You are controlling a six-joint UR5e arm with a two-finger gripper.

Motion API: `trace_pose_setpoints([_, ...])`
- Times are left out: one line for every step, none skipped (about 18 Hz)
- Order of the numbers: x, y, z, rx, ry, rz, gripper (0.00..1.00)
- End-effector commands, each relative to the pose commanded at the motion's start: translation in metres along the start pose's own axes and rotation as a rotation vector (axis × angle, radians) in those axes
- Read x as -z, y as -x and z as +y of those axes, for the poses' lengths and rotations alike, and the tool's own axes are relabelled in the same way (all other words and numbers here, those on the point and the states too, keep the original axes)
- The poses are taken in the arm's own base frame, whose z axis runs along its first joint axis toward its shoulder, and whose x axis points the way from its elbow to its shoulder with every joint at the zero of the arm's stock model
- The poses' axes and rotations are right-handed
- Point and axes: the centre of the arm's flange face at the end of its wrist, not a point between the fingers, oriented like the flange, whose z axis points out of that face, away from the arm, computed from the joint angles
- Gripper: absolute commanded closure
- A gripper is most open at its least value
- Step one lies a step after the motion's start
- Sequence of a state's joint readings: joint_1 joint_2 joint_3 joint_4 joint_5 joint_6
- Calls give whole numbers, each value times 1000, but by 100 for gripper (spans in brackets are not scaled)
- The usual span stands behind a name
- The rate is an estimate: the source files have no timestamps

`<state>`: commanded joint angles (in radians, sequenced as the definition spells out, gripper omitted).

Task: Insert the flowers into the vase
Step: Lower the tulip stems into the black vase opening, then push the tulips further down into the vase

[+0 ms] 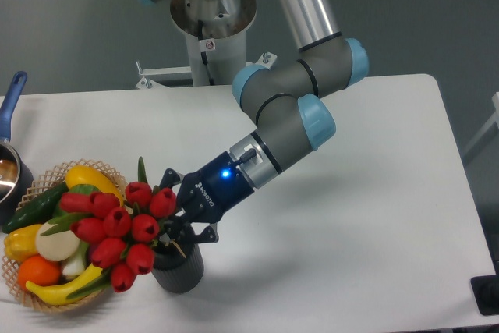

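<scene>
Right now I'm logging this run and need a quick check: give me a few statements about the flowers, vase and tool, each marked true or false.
1. The flowers are red tulips with closed buds. True.
2. The vase lies tipped on its side. False: it stands upright on the table.
3. The tool is right above the vase mouth, at the flower stems. True.
4. The flower heads lean to the right, away from the basket. False: they lean left, over the basket's edge.
5. The basket is empty. False: it holds fruit and vegetables.
</scene>
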<state>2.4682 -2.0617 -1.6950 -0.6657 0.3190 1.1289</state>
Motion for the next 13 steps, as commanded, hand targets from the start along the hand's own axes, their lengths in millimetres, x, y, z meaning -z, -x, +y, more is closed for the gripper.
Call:
trace_pose_setpoints([-1,0,4,-6,1,2,80])
trace_pose_setpoints([-2,-1,9,-13,2,5,77])
trace_pose_setpoints([-3,-3,15,-19,5,7,77])
trace_pose_setpoints([-4,-4,19,-23,6,9,75])
trace_pose_setpoints([-4,-5,21,-29,5,11,73])
trace_pose_setpoints([-5,-6,22,-36,6,12,68])
trace_pose_setpoints([-4,-5,22,-43,5,10,59])
trace_pose_setpoints([-4,-5,22,-47,5,10,52])
trace_pose_setpoints([-3,-4,23,-46,5,9,45])
trace_pose_setpoints([-3,-4,23,-47,5,9,44])
trace_pose_setpoints([-3,-4,23,-47,5,9,43])
trace_pose_setpoints([-3,-4,23,-47,5,9,43])
trace_pose_setpoints([-3,-5,24,-46,5,10,43])
